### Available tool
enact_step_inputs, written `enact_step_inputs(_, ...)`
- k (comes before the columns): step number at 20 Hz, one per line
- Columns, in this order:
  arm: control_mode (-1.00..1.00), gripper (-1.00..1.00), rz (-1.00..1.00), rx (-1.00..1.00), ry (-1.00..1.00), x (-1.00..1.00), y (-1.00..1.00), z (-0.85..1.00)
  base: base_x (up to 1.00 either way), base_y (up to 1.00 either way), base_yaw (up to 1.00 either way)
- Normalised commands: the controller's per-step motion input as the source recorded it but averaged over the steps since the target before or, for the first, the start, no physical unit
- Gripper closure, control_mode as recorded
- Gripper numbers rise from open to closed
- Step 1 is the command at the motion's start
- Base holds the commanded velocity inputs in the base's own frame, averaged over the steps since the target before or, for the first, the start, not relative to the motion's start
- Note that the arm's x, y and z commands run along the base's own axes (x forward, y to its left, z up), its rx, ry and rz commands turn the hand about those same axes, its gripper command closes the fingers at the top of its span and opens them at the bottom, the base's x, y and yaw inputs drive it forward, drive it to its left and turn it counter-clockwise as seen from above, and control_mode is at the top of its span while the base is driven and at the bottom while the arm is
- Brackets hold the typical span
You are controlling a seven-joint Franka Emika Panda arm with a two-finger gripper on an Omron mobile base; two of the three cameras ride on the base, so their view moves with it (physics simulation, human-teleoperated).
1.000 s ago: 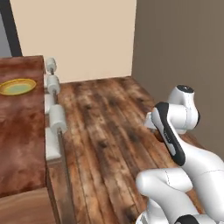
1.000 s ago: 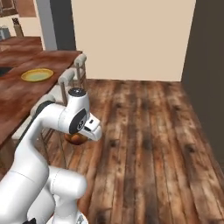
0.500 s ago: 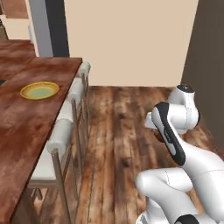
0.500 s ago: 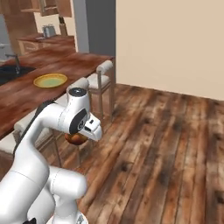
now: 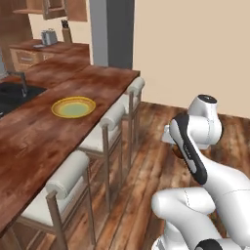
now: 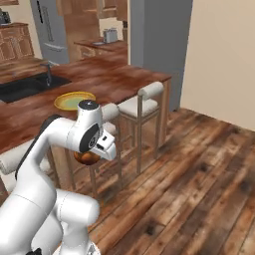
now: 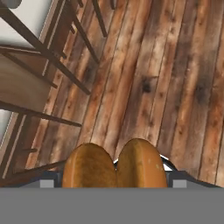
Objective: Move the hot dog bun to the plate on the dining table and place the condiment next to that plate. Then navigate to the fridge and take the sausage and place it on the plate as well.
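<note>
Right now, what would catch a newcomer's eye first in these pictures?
The tan hot dog bun fills the bottom of the hand view, held in the gripper above the wooden floor. Next, the yellow-rimmed plate sits bare on the dark wood dining table, beside the black sink, with white-cushioned stools lined along the table's edge.

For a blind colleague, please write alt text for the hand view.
A tan hot dog bun sits between the jaws at the bottom, seen from above over a dark wooden plank floor. The dark legs of bar stools cross the left side.
</note>
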Motion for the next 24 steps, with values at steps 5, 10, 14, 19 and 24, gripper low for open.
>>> enact_step_inputs(5,1.0,1.0,0.0,0.0,0.0,0.0,0.0,0.0,0.91,-0.71,0.56)
enact_step_inputs(10,1.0,1.0,0.0,0.0,0.0,0.0,0.0,0.0,0.88,-0.7,0.56)
enact_step_inputs(14,1.0,1.0,0.0,0.0,0.0,0.0,0.0,0.0,0.85,-0.67,0.57)
enact_step_inputs(19,1.0,1.0,0.0,0.0,0.0,0.0,0.0,0.0,0.8,-0.57,0.61)
enact_step_inputs(24,1.0,1.0,0.0,0.0,0.0,0.0,0.0,0.0,0.78,-0.44,0.64)
